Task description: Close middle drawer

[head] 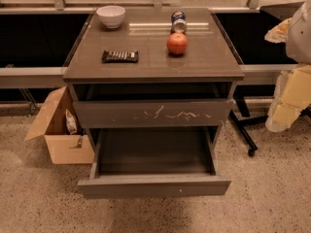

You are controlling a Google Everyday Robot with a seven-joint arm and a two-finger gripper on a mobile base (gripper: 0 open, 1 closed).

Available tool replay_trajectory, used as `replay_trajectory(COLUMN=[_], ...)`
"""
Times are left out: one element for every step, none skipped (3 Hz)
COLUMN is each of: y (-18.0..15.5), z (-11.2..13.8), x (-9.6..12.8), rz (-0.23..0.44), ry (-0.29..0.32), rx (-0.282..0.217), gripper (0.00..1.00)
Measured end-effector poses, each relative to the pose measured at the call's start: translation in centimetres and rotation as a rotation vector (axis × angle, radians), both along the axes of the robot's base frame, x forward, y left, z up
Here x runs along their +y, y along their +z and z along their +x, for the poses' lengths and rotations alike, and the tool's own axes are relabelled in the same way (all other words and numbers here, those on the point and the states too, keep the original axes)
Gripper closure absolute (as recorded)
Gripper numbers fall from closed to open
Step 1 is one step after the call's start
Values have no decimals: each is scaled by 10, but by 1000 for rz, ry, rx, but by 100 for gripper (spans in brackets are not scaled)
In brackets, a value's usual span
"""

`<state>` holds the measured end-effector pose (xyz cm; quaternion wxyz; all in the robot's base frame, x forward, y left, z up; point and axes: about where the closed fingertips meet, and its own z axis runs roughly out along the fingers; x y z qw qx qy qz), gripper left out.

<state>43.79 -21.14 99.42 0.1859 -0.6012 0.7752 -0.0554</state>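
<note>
A grey cabinet (230, 92) is standing on a speckled floor (272, 193), seen from the front and above. The middle drawer (154, 186) is sitting pulled far out towards the viewer, its inside showing bare, with a tiny white speck on its flat front, right of centre. Above it, the top drawer (153, 113), its front marked with white scratches, is sticking out only a little. On the surface (155, 64) a white bowl (111, 16) is resting at the back left, a can (178, 21) is lying at the back right, an apple (177, 43) is sitting just in front of the can, and a dark bar (120, 56) is lying towards the front left. An open cardboard box (60, 130) is standing on the floor just left of the cabinet. The robot's pale pincer (285, 108) is hanging at the right edge, level with the top drawer and well apart from the cabinet, touching nothing; it is fully open.
</note>
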Motion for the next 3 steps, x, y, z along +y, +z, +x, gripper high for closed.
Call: replay_trajectory(y=[0, -27, -64], z=[0, 0, -1], x=[0, 12, 29], rz=[0, 48, 123], ry=[0, 41, 103], rx=[0, 33, 75], gripper=[0, 0, 0])
